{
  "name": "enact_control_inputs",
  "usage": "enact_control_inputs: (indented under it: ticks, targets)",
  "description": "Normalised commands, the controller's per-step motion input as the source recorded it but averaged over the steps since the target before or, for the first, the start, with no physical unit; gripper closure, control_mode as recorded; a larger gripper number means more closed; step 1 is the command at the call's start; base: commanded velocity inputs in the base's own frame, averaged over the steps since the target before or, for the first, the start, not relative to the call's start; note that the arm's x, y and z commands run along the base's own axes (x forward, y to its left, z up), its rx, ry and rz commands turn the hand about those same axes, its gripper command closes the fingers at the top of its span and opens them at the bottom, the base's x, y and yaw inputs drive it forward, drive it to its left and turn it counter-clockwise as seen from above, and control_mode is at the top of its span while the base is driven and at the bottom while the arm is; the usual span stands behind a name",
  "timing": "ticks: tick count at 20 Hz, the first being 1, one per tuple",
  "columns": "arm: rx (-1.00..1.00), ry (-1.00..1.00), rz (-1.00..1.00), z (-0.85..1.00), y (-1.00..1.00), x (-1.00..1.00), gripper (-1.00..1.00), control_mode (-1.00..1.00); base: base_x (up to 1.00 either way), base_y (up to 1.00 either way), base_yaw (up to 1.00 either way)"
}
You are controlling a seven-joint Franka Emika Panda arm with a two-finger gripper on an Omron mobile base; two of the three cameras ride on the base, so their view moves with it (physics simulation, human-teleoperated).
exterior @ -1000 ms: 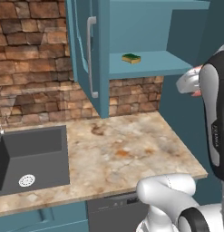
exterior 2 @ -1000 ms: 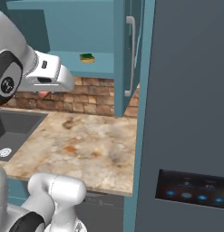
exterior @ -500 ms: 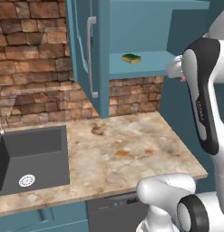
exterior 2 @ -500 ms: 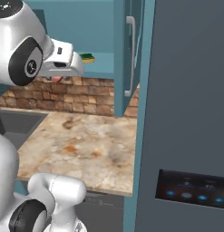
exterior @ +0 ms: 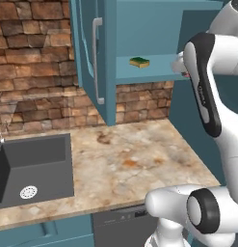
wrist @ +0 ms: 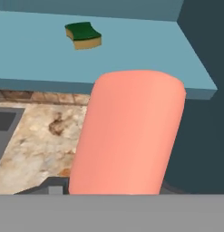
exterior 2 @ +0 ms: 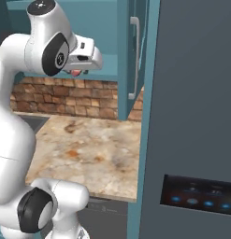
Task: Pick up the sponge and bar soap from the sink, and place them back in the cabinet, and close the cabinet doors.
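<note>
A marbled beige counter (exterior: 125, 159) runs along a red-brown brick wall (exterior: 33, 72). A brown stain (exterior: 103, 140) marks the counter near the wall. Below its front edge sits a dark grey dishwasher panel (exterior: 118, 229), with a teal lower cupboard (exterior: 43, 234) beside it on the left. In the right base view a tall dark grey fridge (exterior 2: 196, 102) stands at the counter's right end, with a dark display (exterior 2: 198, 200) of small blue lights low on its front.
</note>
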Motion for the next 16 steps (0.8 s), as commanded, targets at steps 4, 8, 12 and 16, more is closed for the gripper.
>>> enact_control_inputs:
  ticks: [4,8,12,16]
  targets:
    - [0.00,-0.05,0.00,-0.09,-0.02,0.37,1.00,-1.00,0.00,0.00,0.00]
    - [0.00,-0.08,0.00,-0.21,0.00,0.37,1.00,-1.00,0.00,0.00,0.00]
    - [-0.01,-0.09,0.00,-0.31,0.00,0.53,1.00,-1.00,0.00,0.00,0.00]
    - [0.00,-0.08,0.00,-0.13,-0.03,0.59,1.00,-1.00,0.00,0.00,0.00]
